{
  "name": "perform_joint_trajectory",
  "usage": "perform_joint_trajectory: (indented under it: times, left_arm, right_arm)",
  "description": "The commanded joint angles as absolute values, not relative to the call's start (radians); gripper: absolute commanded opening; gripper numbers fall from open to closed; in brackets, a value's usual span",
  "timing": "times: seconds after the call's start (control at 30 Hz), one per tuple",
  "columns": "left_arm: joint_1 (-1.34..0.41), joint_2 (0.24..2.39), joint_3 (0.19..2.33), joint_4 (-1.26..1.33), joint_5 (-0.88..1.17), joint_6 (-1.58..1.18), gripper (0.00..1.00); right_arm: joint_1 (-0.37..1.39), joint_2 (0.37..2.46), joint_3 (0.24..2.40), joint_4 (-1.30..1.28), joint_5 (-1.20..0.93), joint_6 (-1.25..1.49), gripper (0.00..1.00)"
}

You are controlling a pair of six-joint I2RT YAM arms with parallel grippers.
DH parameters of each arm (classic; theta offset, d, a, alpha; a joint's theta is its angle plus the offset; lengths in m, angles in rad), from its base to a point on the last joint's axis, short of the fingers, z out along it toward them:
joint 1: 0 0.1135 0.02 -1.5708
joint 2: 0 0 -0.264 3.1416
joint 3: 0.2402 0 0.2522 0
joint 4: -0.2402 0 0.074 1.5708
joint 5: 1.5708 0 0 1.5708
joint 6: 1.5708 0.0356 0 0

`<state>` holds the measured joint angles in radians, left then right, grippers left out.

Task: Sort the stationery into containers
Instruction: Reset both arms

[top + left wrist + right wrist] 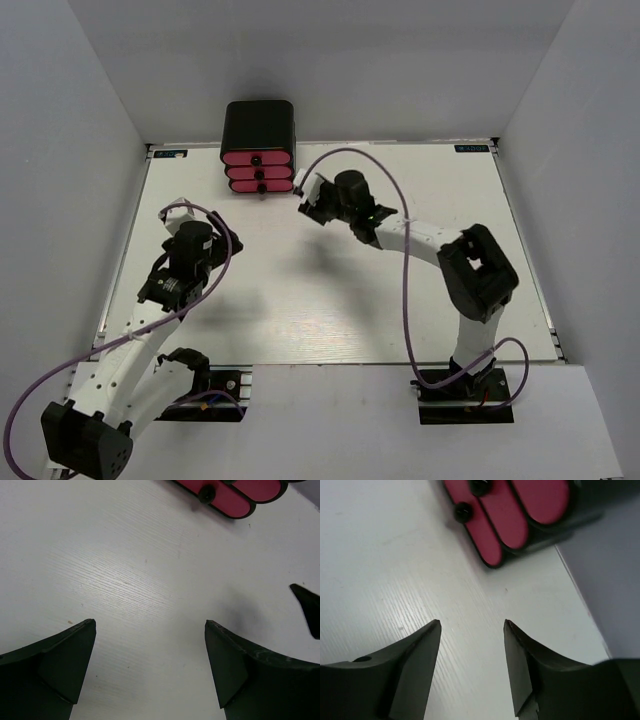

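The glossy black cabinet (pixel 258 122) stands at the table's far edge, and its three pink drawers (pixel 258 172) with black knobs all look closed. The drawers also show in the left wrist view (pixel 227 501) and the right wrist view (pixel 505 515). No stationery shows in any view. My right gripper (pixel 308 200) (pixel 472 622) is open and empty, well above the table just right of the cabinet's front. My left gripper (pixel 198 216) (pixel 150 623) is open and empty over bare table, further left and nearer.
The white table (pixel 330 290) is closed in by grey walls on the left, back and right. Purple cables loop from both arms. A dark tip of the right gripper (pixel 306 605) shows at the right edge of the left wrist view.
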<state>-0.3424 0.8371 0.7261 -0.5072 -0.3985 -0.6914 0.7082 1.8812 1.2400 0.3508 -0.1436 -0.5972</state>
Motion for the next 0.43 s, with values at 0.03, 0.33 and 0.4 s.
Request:
perform_joint_trajectory:
  times: [0.03, 0.33, 0.4]
  left_arm:
    - [-0.341, 0.792, 0.709, -0.482, -0.354, -0.689, 1.0]
    - [-0.35, 0.689, 0.699, -0.514, -0.345, -0.657, 1.0]
    - [-0.35, 0.675, 0.699, -0.523, -0.336, -0.657, 1.0]
  right_arm:
    - [0.67, 1.767, 1.258, 0.075, 0.047, -0.378, 0.62]
    - [0.655, 1.474, 1.039, 0.123, 0.136, -0.316, 0.82]
    - [0.653, 1.414, 1.009, 0.13, 0.126, -0.307, 0.82]
